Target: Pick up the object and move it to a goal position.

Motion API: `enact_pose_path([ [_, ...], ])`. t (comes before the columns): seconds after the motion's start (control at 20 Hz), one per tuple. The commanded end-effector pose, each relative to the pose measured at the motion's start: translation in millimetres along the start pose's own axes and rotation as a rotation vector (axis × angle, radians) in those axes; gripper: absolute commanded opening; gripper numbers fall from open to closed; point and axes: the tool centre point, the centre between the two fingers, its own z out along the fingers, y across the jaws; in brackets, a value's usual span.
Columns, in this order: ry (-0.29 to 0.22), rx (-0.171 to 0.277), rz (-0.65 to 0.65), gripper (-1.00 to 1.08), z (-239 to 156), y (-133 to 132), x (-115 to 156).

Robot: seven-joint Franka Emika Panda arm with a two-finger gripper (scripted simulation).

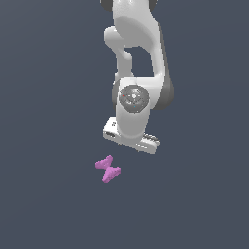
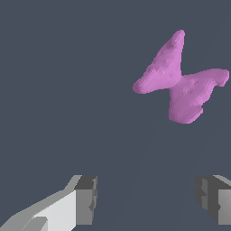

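Note:
The object is a small pink-magenta bow-tie shaped lump lying on the dark grey floor, in front of and to the exterior view's left of the arm's hand. In the wrist view the object lies clear of the fingers, beyond them and off to one side. My gripper is open and empty, its two fingertips wide apart with bare floor between them. In the exterior view the white hand hovers above the floor; its fingers are hidden from that side.
The plain dark grey floor fills both views. The white arm rises from the hand toward the top of the exterior view. No other objects or goal marker show.

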Motion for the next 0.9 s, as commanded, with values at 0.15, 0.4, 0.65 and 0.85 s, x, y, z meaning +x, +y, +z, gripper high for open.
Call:
enact_pose_path([
  [0.15,-0.04,-0.013,0.164,0.68,12.5,5.0,22.0],
  [0.4,-0.076,-0.024,0.307,0.68,24.1,12.5,40.1],
  [0.65,-0.111,-0.034,0.449,0.68,36.0,22.6,56.3],
  [0.85,-0.139,-0.041,0.56,0.68,45.7,32.3,67.6],
])
